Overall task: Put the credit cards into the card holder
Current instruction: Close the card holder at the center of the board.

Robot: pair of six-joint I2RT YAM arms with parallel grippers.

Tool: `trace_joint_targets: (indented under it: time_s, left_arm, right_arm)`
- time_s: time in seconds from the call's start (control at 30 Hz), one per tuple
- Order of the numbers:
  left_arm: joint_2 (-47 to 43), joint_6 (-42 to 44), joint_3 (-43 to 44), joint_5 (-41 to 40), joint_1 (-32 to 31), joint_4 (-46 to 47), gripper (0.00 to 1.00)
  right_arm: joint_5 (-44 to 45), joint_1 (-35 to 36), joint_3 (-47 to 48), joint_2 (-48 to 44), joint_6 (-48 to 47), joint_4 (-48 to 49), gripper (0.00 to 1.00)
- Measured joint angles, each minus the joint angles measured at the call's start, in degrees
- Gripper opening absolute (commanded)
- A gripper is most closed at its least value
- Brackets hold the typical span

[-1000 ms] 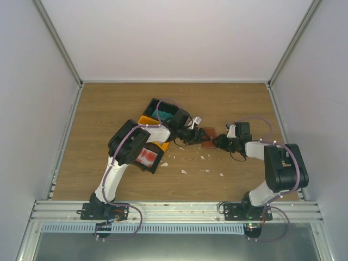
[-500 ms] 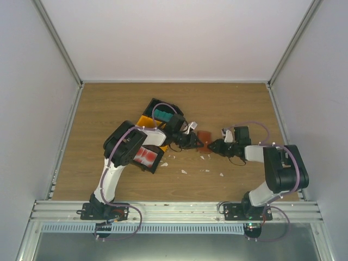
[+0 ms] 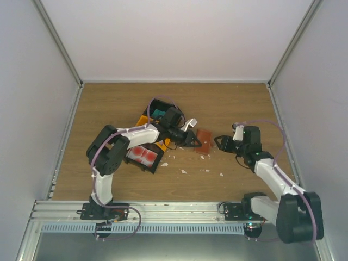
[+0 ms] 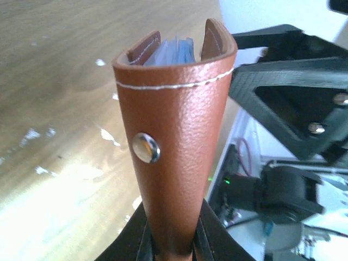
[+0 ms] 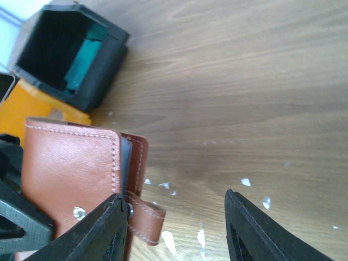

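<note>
– Wood tabletop (image 3: 234, 103), white walls round it. Where's the card holder (image 4: 174, 157)?
– Nr the middle. The left gripper (image 4: 173, 242) is clamped on one end, open end pointing away from the fingers. Pale bluish edges show inside – cards or pockets, can't tell.
– And the right gripper (image 5: 176, 217)?
– Jaws part open, just beside the holder's snap strap, gripping nothing.
– Other cards?
– Teal cards (image 5: 81, 62) in a black bin (image 5: 103, 76) next to a yellow bin (image 5: 32, 109); red-white cards (image 3: 142, 156) in a second black bin (image 3: 157, 163) by the left arm.
</note>
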Motion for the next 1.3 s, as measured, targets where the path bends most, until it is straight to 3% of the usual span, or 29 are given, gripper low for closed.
trace_joint_targets:
  time_s: [0.37,0.63,1.03,1.3]
  left_arm:
    - [-9.22,0.98,0.68,10.14,6.95,-10.16,0.00]
    - [-10.49,1.01,0.35,13.79,9.25,-10.88,0.00]
    - [-12.15,2.69,-1.86,16.96,9.14,-11.74,0.00]
    - [-12.46,3.63,-2.23,17.20,9.07,-11.98,0.00]
  right_arm:
    - [-8.35,6.34,-2.78,-10.67,-4.61,5.86,0.60]
    - [-8.48,9.94,-2.93,-7.96,-6.23,7.69,0.60]
    - [1.25,12.63,0.63,-3.85,-5.73,8.22,0.54]
    - [15.78,12.85,0.94,-4.04,0.46,5.22,0.53]
